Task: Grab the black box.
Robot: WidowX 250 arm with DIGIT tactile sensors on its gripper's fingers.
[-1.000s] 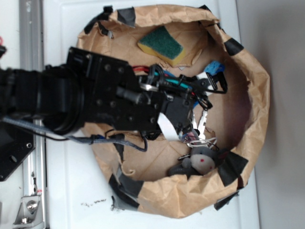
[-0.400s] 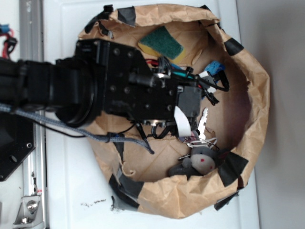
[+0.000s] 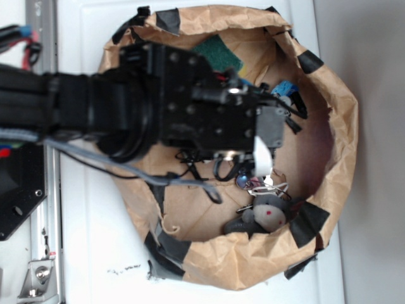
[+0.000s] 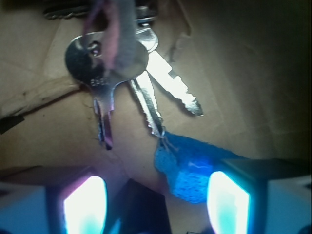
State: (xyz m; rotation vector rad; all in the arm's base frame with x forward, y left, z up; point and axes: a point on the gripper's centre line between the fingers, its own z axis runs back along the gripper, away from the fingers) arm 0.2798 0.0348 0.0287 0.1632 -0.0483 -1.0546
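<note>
Exterior view: the black arm (image 3: 158, 114) reaches in from the left over a brown paper bag (image 3: 335, 126) rolled down into a shallow nest and patched with black tape; the bag sits on a white bench (image 3: 88, 253); a metal rail (image 3: 41, 38) runs along the left edge; a green sponge (image 3: 218, 54) shows partly past the top of the arm, near the bag's far wall; a small blue object (image 3: 288, 88) lies just beyond the arm's tip; a grey plush toy (image 3: 269, 212) with a red spot rests against the bag's lower wall, with a bunch of keys (image 3: 261, 183) just above it.

In the wrist view the tool (image 4: 156, 200) stands released, its two pale fingers (image 4: 83, 204) well apart at the bottom edge with nothing gripped; three silver keys (image 4: 141, 92) on a ring lie on the paper ahead of it; a blue knitted piece (image 4: 187, 170) lies just beside the right finger.

The black box cannot be made out for certain in either view; a dark angular shape (image 4: 141, 207) sits between the fingers at the lower edge, and I cannot tell whether it is the box.
</note>
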